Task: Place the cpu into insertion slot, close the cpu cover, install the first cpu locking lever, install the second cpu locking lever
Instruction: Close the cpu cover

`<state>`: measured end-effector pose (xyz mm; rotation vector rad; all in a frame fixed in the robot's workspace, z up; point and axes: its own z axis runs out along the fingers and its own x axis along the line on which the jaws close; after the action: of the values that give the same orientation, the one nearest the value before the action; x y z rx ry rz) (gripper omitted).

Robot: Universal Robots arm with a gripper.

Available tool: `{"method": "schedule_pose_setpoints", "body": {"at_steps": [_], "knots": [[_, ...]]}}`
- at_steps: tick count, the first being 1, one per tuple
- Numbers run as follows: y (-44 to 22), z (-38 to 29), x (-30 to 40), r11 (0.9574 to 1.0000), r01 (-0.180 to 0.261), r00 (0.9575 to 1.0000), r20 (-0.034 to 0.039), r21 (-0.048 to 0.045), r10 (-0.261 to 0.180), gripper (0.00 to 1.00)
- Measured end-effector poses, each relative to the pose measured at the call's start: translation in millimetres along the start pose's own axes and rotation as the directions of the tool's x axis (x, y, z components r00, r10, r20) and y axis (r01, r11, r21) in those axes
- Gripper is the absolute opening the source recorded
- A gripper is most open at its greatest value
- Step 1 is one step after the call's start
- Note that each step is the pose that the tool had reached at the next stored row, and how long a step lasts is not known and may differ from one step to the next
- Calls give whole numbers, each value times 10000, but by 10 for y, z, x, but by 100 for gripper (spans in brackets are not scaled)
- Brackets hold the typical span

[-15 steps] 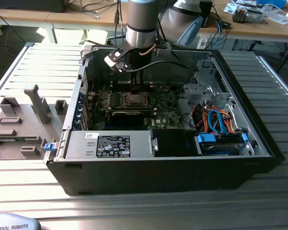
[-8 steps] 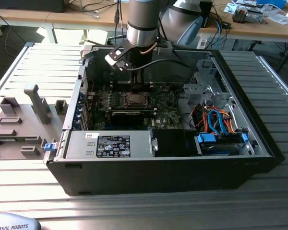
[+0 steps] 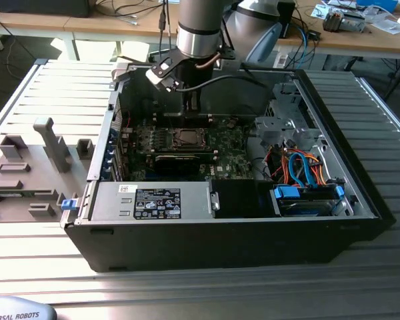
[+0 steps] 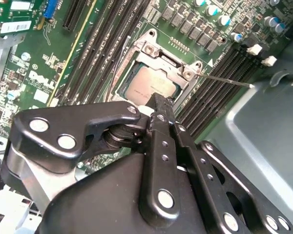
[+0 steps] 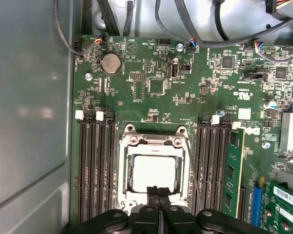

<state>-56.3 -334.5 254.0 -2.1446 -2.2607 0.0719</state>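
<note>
Ribbed metal slats make up the worktop (image 3: 47, 267), and an open computer case (image 3: 220, 247) lies on it with a grey fixture (image 3: 53, 143) beside it on the exterior view's left. From the far side the arm (image 3: 200, 27) reaches down into the case, above the green motherboard (image 3: 233, 160). Its tool (image 3: 191, 112) has both fingers pressed together with nothing between them. In both wrist views the tool's tips (image 5: 158, 189) (image 4: 158, 100) sit at one edge of the socket; whether they touch it I cannot tell. The cpu (image 5: 154, 170) lies flat in the socket, its dull silver top showing through the square opening of the cpu cover (image 5: 156, 141), which lies down around it. In the second wrist view a thin wire lever (image 4: 229, 80) juts out from a corner of the socket, across the neighbouring memory slots (image 4: 234, 58). More black memory slots (image 5: 95, 165) flank the socket on the other side. Blue and orange cables (image 3: 307, 170) fill the case's right end in the exterior view.
</note>
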Motion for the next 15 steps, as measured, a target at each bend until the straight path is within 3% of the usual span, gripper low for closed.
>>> {"method": "schedule_pose_setpoints", "body": {"at_steps": [7, 15], "knots": [[-7, -126, -2, 10000, 0, 10000, 0, 0, 0, 11], [-7, -136, -2, 10000, 0, 10000, -1, 0, 0, 11]]}}
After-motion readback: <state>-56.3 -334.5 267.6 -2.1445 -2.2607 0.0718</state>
